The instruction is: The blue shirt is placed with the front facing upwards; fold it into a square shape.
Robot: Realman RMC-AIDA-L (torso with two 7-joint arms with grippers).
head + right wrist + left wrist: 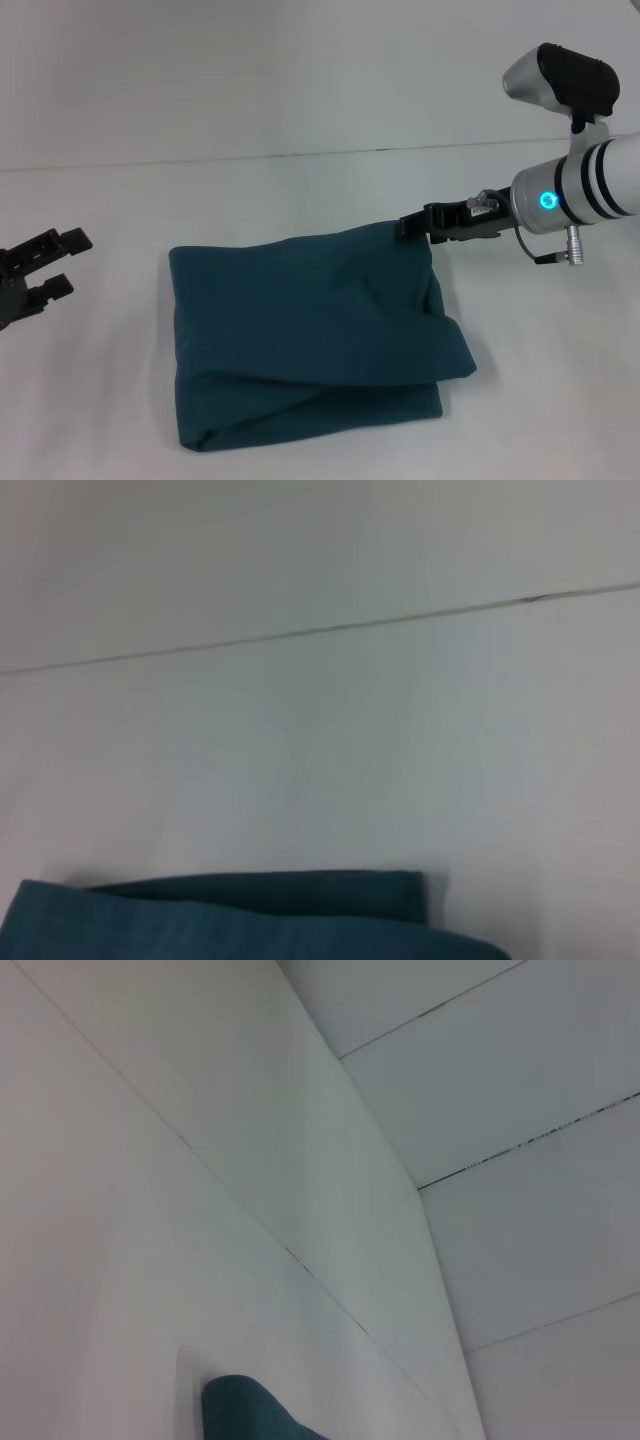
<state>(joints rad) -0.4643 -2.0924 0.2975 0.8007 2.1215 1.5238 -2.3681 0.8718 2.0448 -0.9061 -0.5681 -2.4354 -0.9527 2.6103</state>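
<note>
The white desk (300,110) carries the blue shirt (310,330), already folded into a rough square at mid-desk, its longer side running left to right. The right end effector (412,228) is part open at the shirt's far right corner. The left end effector (45,265) waits open, well off the shirt's left edge.

The right arm (590,185) reaches in from the right side of the head view, its silver wrist showing a lit blue ring and a small camera mounted above it. Its right tool (415,226) points toward the left, dark fingers partly open. The left tool (38,265) sits low at the left edge of the head view, well apart from the right one, with its two black fingers spread and nothing between them.
</note>
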